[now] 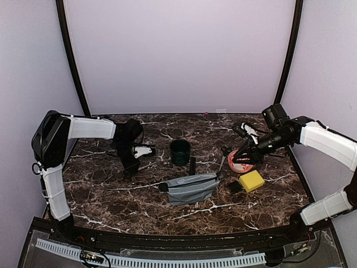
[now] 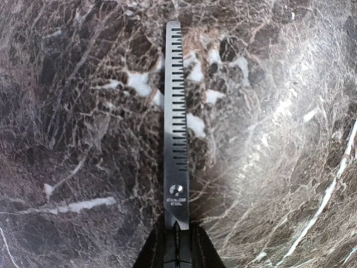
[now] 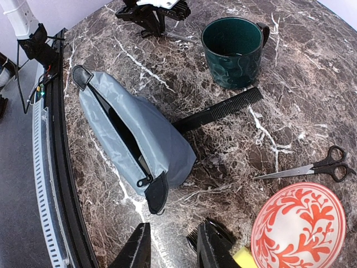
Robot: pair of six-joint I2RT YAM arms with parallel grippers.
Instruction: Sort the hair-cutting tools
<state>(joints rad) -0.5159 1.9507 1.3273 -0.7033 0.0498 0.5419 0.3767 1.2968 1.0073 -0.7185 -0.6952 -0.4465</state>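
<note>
The left gripper (image 2: 177,237) is gripping the toothed scissors (image 2: 175,123) by the blade's base, at the table's far left, left of the cup (image 1: 180,155). The right gripper (image 3: 173,248) is hanging open and empty beside the plate (image 3: 298,226). The pickup seems underway. Next likely calls for lifting them to pass to the right gripper.

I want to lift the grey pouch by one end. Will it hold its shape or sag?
It will probably sag: the pouch looks like soft fabric, creased, with its zip gaping. It is likely light, though it stands up and bulges. The comb meets its edge, so that may shift too.
</note>
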